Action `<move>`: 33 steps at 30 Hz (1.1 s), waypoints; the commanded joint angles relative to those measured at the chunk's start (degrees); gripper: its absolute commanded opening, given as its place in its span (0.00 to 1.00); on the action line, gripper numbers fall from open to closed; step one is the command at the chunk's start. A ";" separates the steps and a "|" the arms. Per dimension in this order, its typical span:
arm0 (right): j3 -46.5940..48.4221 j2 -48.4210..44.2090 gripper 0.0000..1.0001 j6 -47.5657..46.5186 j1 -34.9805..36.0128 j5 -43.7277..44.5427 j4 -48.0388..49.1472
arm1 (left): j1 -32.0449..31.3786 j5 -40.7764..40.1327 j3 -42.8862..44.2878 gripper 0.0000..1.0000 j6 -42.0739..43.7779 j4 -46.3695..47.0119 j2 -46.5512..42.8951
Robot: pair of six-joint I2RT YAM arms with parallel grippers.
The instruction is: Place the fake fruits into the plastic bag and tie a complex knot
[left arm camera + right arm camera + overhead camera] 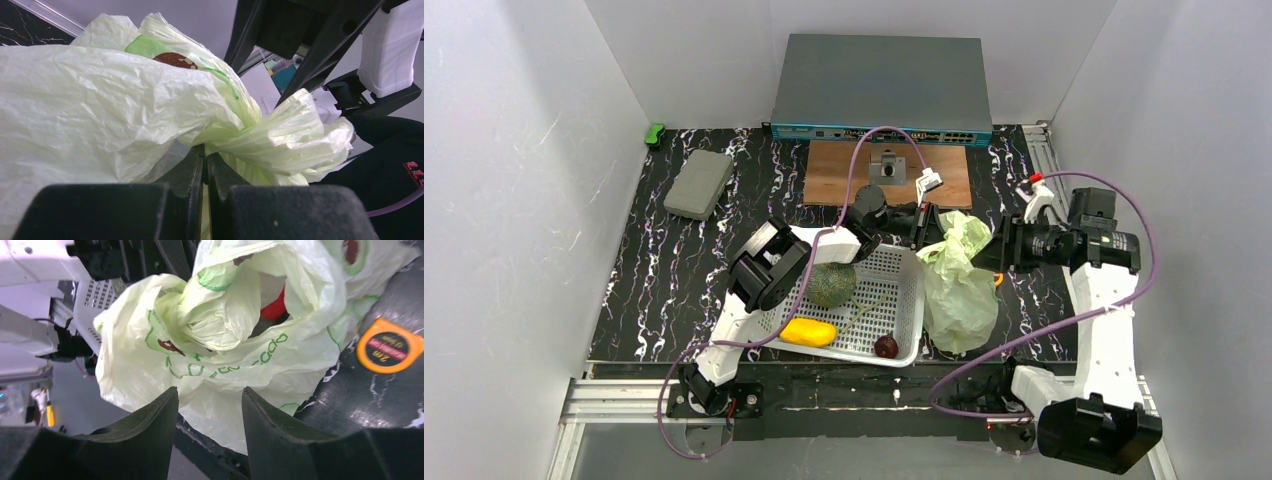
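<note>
The plastic bag (959, 290) sits on the black table (674, 270), just right of the middle of the top view, beside the white basket (911, 310). The bag is thin, pale green and very crinkly, and a little see-through. It has green rings with brown middles printed on it, like cut avocados, and some green letters. Its top is bunched up and sticks up toward the back of the table. In the right wrist view the bag (225, 355) fills the middle of the frame, and 1 red fruit (274, 309) peeks out of a fold near the top. An orange and yellow tape measure (389, 346) lies on the table at the right edge of that view. The left gripper (205, 152) is pinched tight on a gathered bit of the bag (100, 100), at the bottom middle of the left wrist view. The right gripper (210, 395) has its 2 fingers spread apart, and the bag hangs just in front of them; it grips nothing. 3 fruits lie in the basket: a green netted melon (830, 285) at its upper left, a yellow mango (808, 332) at its lower left, and a small dark red plum (886, 347) at its lower right.
</note>
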 commanded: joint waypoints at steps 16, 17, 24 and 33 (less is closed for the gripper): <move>-8.05 12.33 0.70 20.05 19.00 2.38 46.08 | 1.70 3.95 5.61 0.00 -0.34 1.22 -0.52; -7.07 12.96 0.70 20.78 19.73 2.25 47.97 | 2.38 4.46 5.16 0.00 -0.33 1.05 -0.90; -6.48 15.27 0.66 29.83 25.41 3.35 63.58 | 6.15 10.09 -1.40 0.00 3.84 -3.52 -7.64; -11.08 11.10 0.67 22.34 26.56 3.87 54.83 | 5.19 6.90 -6.36 0.00 7.12 -7.25 -8.65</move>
